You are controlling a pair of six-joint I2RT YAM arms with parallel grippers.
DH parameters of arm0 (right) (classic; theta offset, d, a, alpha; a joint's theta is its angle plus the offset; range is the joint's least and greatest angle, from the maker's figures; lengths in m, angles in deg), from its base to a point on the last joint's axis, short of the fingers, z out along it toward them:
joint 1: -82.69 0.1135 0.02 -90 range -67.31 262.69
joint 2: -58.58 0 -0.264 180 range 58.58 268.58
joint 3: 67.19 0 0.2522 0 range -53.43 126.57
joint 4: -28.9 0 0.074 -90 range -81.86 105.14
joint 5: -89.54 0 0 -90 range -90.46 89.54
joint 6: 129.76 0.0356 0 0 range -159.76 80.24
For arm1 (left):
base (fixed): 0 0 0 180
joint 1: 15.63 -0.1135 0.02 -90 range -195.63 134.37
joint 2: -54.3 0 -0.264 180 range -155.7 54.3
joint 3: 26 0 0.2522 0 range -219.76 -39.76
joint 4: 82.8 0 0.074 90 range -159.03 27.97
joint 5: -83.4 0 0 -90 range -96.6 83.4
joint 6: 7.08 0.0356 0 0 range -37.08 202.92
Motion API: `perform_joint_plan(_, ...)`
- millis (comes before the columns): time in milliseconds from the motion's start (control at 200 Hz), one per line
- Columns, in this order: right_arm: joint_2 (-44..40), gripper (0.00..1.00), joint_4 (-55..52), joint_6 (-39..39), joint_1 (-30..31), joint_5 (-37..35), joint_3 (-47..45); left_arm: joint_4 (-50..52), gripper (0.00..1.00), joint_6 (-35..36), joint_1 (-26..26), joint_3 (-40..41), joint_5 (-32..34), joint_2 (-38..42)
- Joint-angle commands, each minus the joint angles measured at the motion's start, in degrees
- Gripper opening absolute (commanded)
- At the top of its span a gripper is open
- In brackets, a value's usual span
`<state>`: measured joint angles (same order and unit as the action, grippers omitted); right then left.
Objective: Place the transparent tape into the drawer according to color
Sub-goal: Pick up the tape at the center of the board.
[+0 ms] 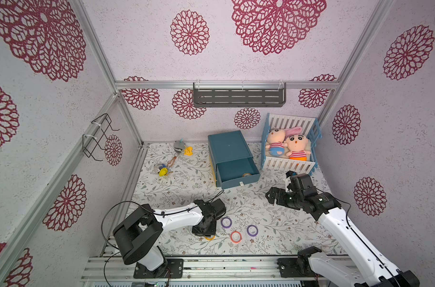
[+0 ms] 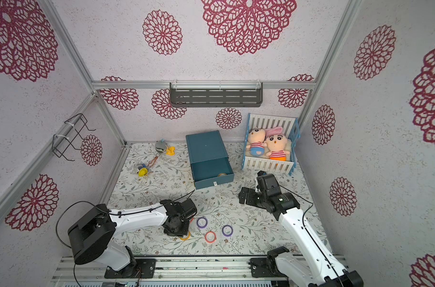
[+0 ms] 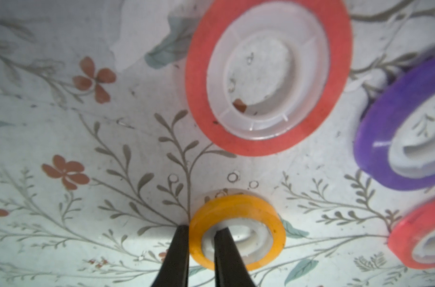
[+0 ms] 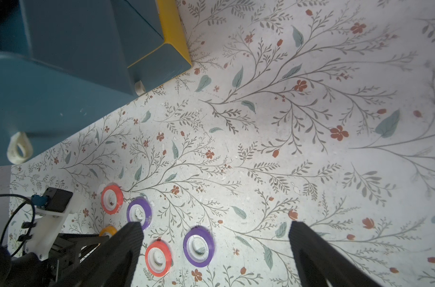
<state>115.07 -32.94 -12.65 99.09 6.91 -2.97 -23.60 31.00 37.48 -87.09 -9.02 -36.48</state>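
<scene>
In the left wrist view my left gripper [image 3: 201,238] is shut on the wall of a yellow-orange tape ring [image 3: 238,213], one finger outside and one inside its white core. In both top views that ring [image 1: 210,238] peeks out from under the left gripper [image 1: 206,233]. On the mat beside it lie two purple rings [image 1: 225,222] [image 1: 252,230] and a red-orange ring [image 1: 235,236]; a second red-orange ring [image 4: 112,198] shows in the right wrist view. The blue drawer [image 1: 238,182] stands pulled open with one tape roll [image 1: 246,175] inside. My right gripper [image 4: 215,228] hangs open and empty near the drawer.
A white and blue crib [image 1: 289,165] with two dolls stands right of the drawer cabinet [image 1: 227,146]. Keychain toys [image 1: 163,170] [image 1: 182,147] lie at the back left. A yellow strip shows along the cabinet's left side.
</scene>
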Motion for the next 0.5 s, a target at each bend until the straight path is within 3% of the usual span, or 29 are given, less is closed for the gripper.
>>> perform_joint_plan(0,-1.03,0.99,0.61,-0.62,-0.35,0.09,0.11,-8.7,0.09,-0.1,1.21,3.39,-4.26,-4.14)
perform_joint_plan(110,-1.1,0.99,0.78,-0.5,-0.35,0.09,0.01,-8.44,0.0,-0.2,1.22,3.56,-4.09,-3.82)
perform_joint_plan(495,-0.52,0.99,2.17,-0.29,-0.36,0.77,-1.02,-1.39,0.0,0.59,1.15,0.82,-0.7,0.91)
